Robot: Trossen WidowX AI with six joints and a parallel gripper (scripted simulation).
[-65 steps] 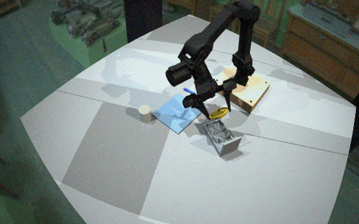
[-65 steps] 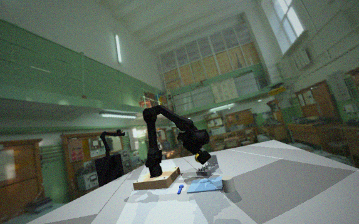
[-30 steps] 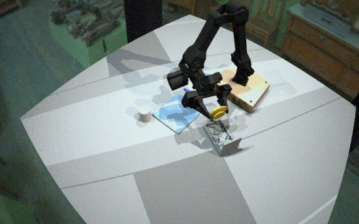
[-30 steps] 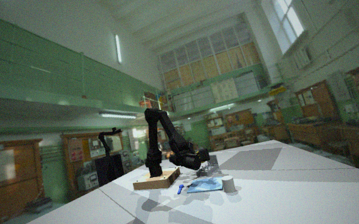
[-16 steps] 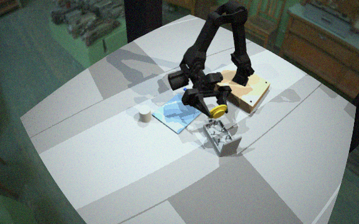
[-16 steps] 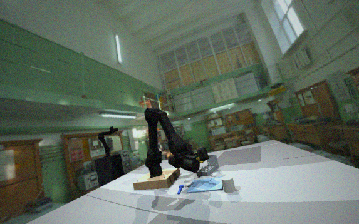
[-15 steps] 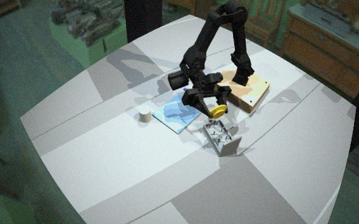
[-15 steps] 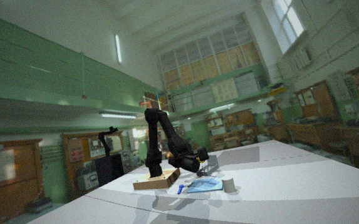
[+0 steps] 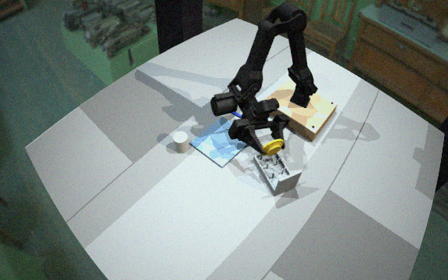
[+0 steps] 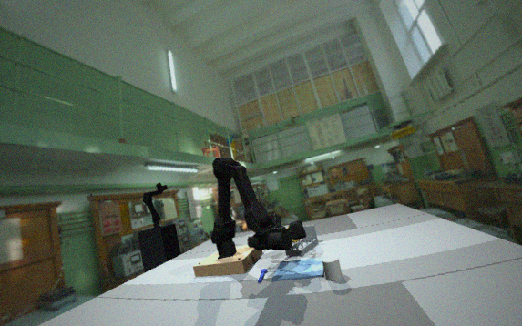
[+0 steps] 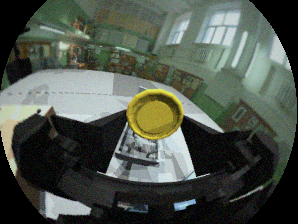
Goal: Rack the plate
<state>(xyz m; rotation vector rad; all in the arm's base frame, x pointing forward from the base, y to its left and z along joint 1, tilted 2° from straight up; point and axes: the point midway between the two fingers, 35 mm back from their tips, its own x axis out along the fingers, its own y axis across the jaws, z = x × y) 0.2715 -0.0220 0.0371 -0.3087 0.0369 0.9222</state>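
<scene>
Plate (image 9: 273, 147) (image 11: 155, 114) looks stiff, light, maybe slippery; the claw (image 9: 273, 145) (image 11: 154, 115) pinches it by opposite rim sides, a good place.

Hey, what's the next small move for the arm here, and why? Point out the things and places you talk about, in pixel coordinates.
Probably line the plate (image 9: 273, 147) (image 11: 155, 114) up with a rack slot, then ease it down, since the gripper (image 9: 274, 148) (image 11: 154, 115) is shut on the plate and the top view shows it at the near-arm end of the rack (image 9: 288, 185) (image 11: 136, 160), not standing between the rails.
</scene>
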